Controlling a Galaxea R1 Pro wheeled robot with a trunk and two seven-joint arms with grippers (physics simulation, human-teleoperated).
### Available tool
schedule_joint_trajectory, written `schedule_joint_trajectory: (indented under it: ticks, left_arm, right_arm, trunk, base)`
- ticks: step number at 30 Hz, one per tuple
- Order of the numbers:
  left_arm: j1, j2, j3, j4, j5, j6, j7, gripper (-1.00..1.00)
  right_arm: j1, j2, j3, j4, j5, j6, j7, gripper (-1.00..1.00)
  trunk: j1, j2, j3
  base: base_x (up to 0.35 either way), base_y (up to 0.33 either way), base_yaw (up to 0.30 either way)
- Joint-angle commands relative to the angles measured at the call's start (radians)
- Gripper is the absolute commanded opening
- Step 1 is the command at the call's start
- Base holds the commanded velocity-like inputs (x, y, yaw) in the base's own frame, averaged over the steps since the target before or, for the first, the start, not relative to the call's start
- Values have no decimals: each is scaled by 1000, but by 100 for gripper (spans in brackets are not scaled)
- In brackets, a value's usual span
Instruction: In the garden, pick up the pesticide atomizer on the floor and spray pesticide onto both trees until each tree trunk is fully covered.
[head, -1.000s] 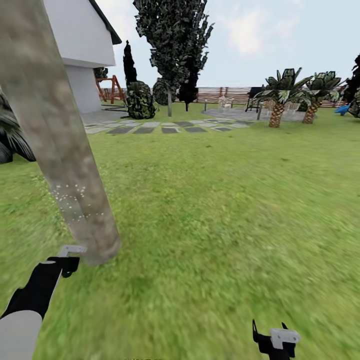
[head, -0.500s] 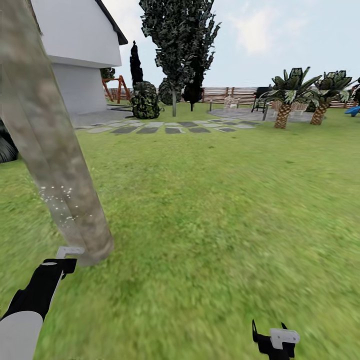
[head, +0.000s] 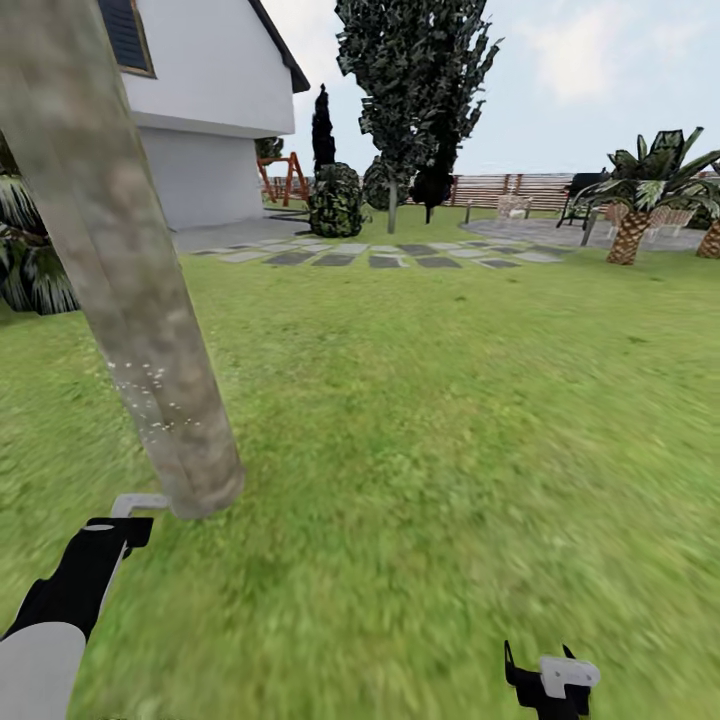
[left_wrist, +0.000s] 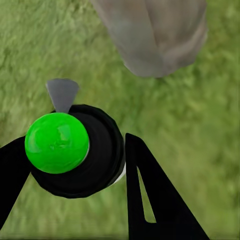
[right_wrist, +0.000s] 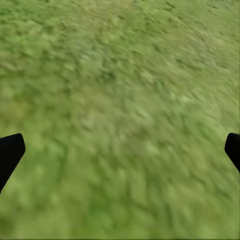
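Observation:
A thick, mottled grey-brown tree trunk (head: 130, 300) leans across the left of the head view, with fine white specks (head: 150, 395) on its lower part. My left gripper (head: 122, 525) is low beside the trunk's base, shut on the pesticide atomizer (head: 140, 502). In the left wrist view the atomizer (left_wrist: 75, 152) shows as a dark round top with a green dot, held between the black fingers (left_wrist: 150, 195). Its grey nozzle points toward the trunk's base (left_wrist: 155, 35). My right gripper (head: 548, 678) hangs open over bare grass at the lower right, its fingertips (right_wrist: 10, 152) far apart.
Lawn (head: 450, 400) stretches ahead and to the right. A white house (head: 210, 120) stands at the back left with a dark shrub (head: 30, 260) by it. Farther off are stepping stones (head: 380, 255), a tall dark-leaved tree (head: 415, 80), small palms (head: 635, 200) and a fence (head: 510, 185).
The whole picture has slid to the right, so the camera has turned left: more of the house shows. Both arms keep their places in the picture, and the atomizer stays gripped.

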Motion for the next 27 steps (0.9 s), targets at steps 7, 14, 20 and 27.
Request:
schedule_joint_trajectory:
  ticks: [7, 14, 20, 27]
  left_arm:
    - [0, 3, -2, -1, -2, 3, 0, -100]
    - [0, 3, -2, -1, -2, 3, 0, -100]
    - [0, 3, -2, -1, -2, 3, 0, -100]
    - [0, 3, -1, -2, -2, 3, 0, -100]
  right_arm:
    - [0, -1, 0, 0, -1, 0, -1, 100]
    - [0, -2, 0, 0, -1, 0, 0, 100]
    - [0, -1, 0, 1, 0, 0, 0, 100]
    - [0, -1, 0, 1, 0, 0, 0, 100]
  trunk:
    - [0, 0, 0]
    - [0, 0, 0]
    - [0, 0, 0]
    - [0, 0, 0]
  base:
    - [171, -245, 65]
    - [172, -244, 0]
    - [171, -244, 66]
    - [166, -244, 264]
